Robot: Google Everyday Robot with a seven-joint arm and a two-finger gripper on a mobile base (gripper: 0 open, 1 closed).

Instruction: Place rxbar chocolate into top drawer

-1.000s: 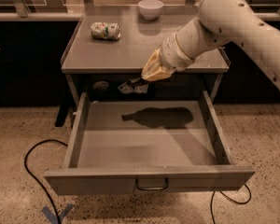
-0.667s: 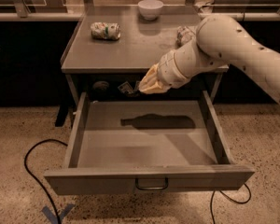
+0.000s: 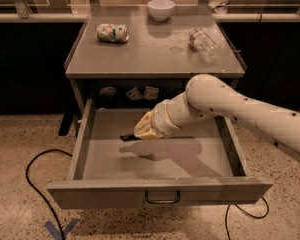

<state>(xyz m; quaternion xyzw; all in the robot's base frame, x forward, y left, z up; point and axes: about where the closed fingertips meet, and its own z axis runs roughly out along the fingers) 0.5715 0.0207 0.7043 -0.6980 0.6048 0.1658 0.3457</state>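
The top drawer [image 3: 159, 192] is pulled wide open below the grey cabinet top, its curved pull handle [image 3: 162, 199] at the centre of the front panel. My gripper [image 3: 138, 133] reaches down into the drawer from the right, low over the left-middle of the drawer floor. It is shut on the rxbar chocolate [image 3: 128, 137], a dark flat bar whose end sticks out to the left of the gripper, just above the drawer floor. The rest of the bar is hidden in the gripper.
On the cabinet top [image 3: 150, 59] lie a crushed green-white can [image 3: 112, 32], a white bowl [image 3: 161, 9] and a clear plastic bottle [image 3: 204, 44]. A black cable [image 3: 34, 184] loops over the floor at the left, with blue tape [image 3: 60, 229] by the drawer's front corner.
My arm has swung down and towards the front, carrying the bar from the cabinet's edge level into the open drawer. The drawer has stayed open.
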